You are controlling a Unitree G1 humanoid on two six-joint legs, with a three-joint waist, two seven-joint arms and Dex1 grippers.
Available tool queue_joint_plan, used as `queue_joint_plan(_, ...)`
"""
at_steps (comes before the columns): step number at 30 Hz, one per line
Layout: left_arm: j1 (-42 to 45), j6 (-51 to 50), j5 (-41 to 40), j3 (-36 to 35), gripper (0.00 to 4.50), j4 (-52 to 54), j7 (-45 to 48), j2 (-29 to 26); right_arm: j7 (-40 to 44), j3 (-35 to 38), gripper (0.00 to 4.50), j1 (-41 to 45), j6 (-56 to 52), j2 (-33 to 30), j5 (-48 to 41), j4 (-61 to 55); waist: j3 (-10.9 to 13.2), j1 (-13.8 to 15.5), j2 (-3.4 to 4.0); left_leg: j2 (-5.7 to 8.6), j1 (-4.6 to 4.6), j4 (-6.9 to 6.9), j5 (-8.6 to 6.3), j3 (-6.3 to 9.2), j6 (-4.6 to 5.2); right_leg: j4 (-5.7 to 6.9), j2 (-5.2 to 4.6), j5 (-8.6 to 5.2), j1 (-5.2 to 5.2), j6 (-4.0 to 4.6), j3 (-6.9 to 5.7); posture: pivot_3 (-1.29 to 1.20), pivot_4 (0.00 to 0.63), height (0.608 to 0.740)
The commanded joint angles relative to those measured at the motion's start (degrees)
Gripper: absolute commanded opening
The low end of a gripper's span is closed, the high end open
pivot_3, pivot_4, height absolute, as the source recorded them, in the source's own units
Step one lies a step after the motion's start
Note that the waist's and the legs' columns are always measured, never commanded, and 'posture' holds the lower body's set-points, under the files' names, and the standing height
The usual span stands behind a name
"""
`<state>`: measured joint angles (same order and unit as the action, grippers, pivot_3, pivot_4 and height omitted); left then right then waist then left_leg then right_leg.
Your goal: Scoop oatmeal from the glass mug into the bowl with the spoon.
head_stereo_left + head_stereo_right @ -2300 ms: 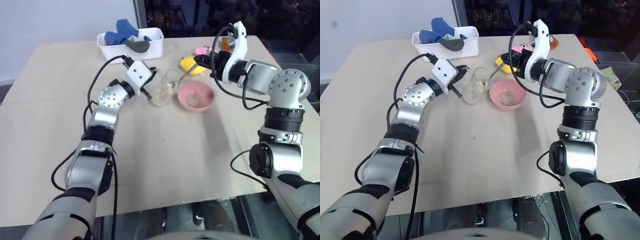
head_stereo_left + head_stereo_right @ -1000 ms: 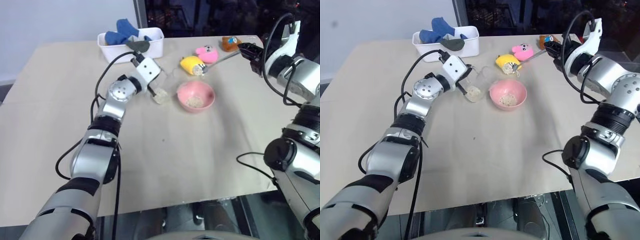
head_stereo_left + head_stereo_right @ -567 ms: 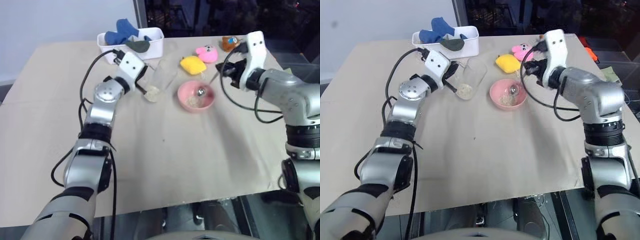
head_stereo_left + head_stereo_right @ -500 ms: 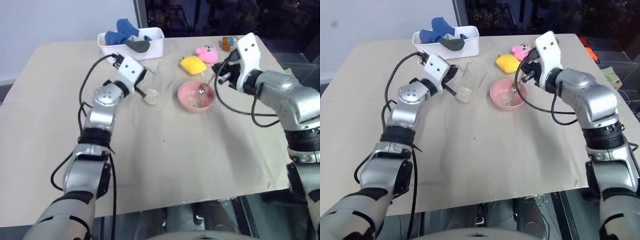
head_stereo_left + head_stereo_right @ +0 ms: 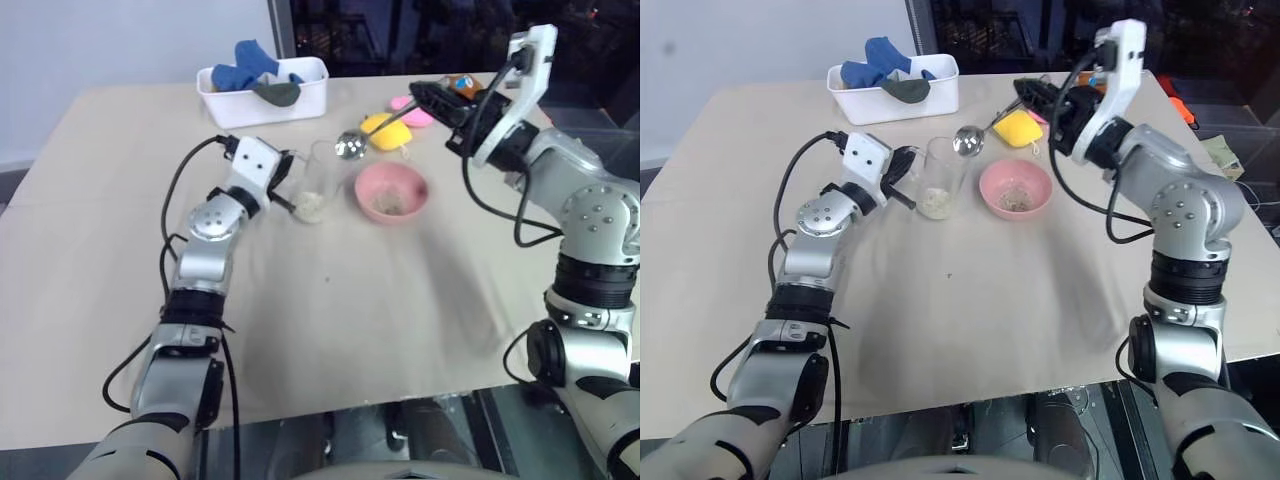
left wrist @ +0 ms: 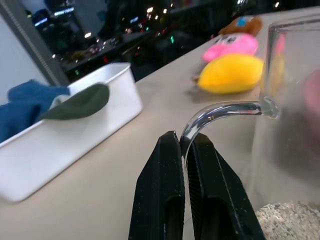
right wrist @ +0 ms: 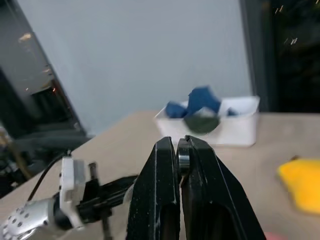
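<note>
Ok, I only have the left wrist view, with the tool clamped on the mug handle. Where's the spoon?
Observer: The spoon is in the air, its round end beside the mug rim. The right tool holds its handle.
Operator: And the bowl?
Observer: The pink bowl stands on the table to the right of the mug, not touching it.
Operator: Anything in it?
Observer: Yes, a small patch of oatmeal lies on its bottom.
</note>
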<state>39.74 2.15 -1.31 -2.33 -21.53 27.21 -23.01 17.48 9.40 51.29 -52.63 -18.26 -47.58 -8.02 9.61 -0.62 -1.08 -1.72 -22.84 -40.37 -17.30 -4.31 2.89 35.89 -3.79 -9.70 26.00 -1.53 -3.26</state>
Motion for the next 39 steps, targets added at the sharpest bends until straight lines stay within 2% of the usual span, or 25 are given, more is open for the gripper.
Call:
queue_joint_plan(1,-0.12,1.77,-2.67,-2.19,0.05,5.80,-0.96,0.57,0.01,-3.06,0.00,0.59,0.88,1.12,2.30,-1.26,0.00,-0.02,0.00,0.00,-0.01,0.00,0.00,0.01,0.00,0.00,0.00,0.00,0.00,0.00,0.00,0.00,0.150,0.740)
queue_joint_plan(5,-1.78,-0.04,-5.37,-3.30,0.05,9.19,-1.30,1.70,3.10,-9.42,0.00,0.15,3.74,0.49,8.28,-0.41,0.00,-0.01,0.00,0.03,-0.02,0.01,0.00,0.05,0.00,-0.01,-0.01,0.00,0.00,0.00,0.01,0.00,0.150,0.740)
queue_joint_plan(7,-3.11,-0.42,-6.16,-3.66,0.00,10.11,-1.48,2.11,4.53,-10.92,0.71,0.10,5.35,0.76,9.87,0.02,0.00,0.03,0.00,0.05,-0.03,0.01,0.00,0.08,0.00,-0.01,-0.02,0.00,-0.01,0.00,-0.01,0.00,0.150,0.740)
queue_joint_plan(8,-3.98,-0.83,-7.10,-4.33,0.00,10.34,-1.76,2.59,5.58,-11.99,0.76,-0.39,6.63,0.48,11.07,-0.21,0.00,-0.03,0.00,0.06,-0.03,0.00,0.00,0.07,0.00,-0.02,-0.02,0.00,-0.01,-0.01,-0.01,0.00,0.150,0.740)
queue_joint_plan(11,-6.30,-0.81,-10.45,-6.91,0.00,10.57,-2.56,4.12,8.71,-14.28,2.14,-3.75,12.47,-1.56,15.71,-3.10,0.00,-0.04,0.00,0.05,0.00,0.00,0.00,0.14,0.00,-0.03,-0.03,0.00,0.00,-0.01,0.01,0.00,0.150,0.740)
queue_joint_plan(12,-6.91,-1.01,-11.08,-7.65,0.00,10.17,-2.78,4.26,9.41,-14.23,2.36,-5.74,13.54,-2.16,16.26,-4.83,0.00,0.14,0.00,0.05,0.00,0.00,0.00,0.16,0.00,-0.02,-0.03,0.00,-0.01,-0.01,0.01,0.00,0.150,0.740)
queue_joint_plan(13,-7.38,-0.94,-11.79,-8.49,0.00,9.63,-3.01,4.37,12.08,-12.75,2.83,-8.55,17.29,-1.01,14.68,-6.80,-0.01,0.18,-0.01,0.06,-0.02,0.01,0.00,0.15,0.00,-0.03,-0.03,0.00,-0.03,-0.01,-0.04,0.00,0.150,0.740)
queue_joint_plan(14,-7.75,-1.08,-12.61,-9.52,0.00,8.92,-3.34,4.41,15.39,-12.45,3.07,-11.70,21.19,-1.88,14.78,-9.46,-0.02,0.24,-0.02,0.04,-0.02,0.00,0.00,0.15,0.00,-0.04,-0.04,-0.01,-0.03,-0.01,-0.04,0.00,0.150,0.740)
queue_joint_plan(17,-8.62,0.54,-13.74,-11.83,0.00,6.72,-3.65,4.09,20.97,-12.42,3.07,-21.41,29.76,-7.19,19.39,-16.57,-0.01,0.55,-0.02,0.07,-0.05,0.03,0.00,0.23,0.01,-0.05,-0.04,-0.01,-0.03,-0.02,-0.05,0.00,0.150,0.740)
queue_joint_plan(21,-9.06,4.60,-14.07,-13.89,0.00,3.06,-3.04,3.48,25.65,-9.76,3.07,-35.20,33.94,-12.60,19.20,-23.50,-0.01,0.90,-0.04,0.19,0.09,0.02,-0.01,0.23,0.02,-0.18,-0.15,-0.02,-0.24,-0.05,-0.13,0.00,0.150,0.740)
queue_joint_plan(24,-8.89,8.45,-13.99,-15.51,0.00,-1.21,-3.04,3.00,26.65,-6.71,3.89,-44.87,36.08,-14.67,18.86,-27.33,-0.02,1.19,-0.06,0.19,0.19,0.00,-0.01,0.23,0.02,-0.12,-0.15,-0.02,-0.29,-0.04,-0.11,0.00,0.150,0.740)
queue_joint_plan(25,-8.89,9.71,-13.85,-15.75,0.00,-2.53,-3.16,2.87,26.85,-5.88,4.35,-47.77,36.84,-15.16,19.09,-28.36,-0.03,1.34,-0.06,0.19,0.22,-0.01,-0.01,0.22,0.02,-0.09,-0.14,-0.03,-0.32,-0.04,-0.13,0.00,0.150,0.740)
queue_joint_plan(30,-8.69,13.12,-13.77,-16.06,0.00,-6.66,-3.03,2.84,25.25,-3.96,4.43,-53.95,38.28,-15.28,19.75,-31.27,-0.04,1.30,-0.11,0.18,0.42,-0.04,-0.01,0.24,0.07,-0.01,-0.13,-0.03,-0.41,-0.04,0.00,0.00,0.150,0.740)
queue_joint_plan(35,-9.75,15.54,-14.19,-16.25,0.00,-9.56,-2.48,2.96,23.20,-3.50,4.43,-54.77,39.43,-15.25,21.98,-31.08,-0.04,1.31,-0.11,0.17,0.82,-0.03,-0.11,0.23,0.21,-0.02,-0.13,-0.04,-0.76,-0.05,0.07,0.00,0.150,0.740)
queue_joint_plan(39,-11.28,17.99,-13.80,-15.98,1.47,-11.34,-2.21,3.10,23.27,-3.98,4.50,-54.46,39.65,-15.42,22.53,-30.28,-0.05,1.30,-0.11,0.17,0.86,-0.02,-0.09,0.21,0.18,-0.03,-0.13,-0.04,-0.79,-0.04,0.10,0.00,0.150,0.740)
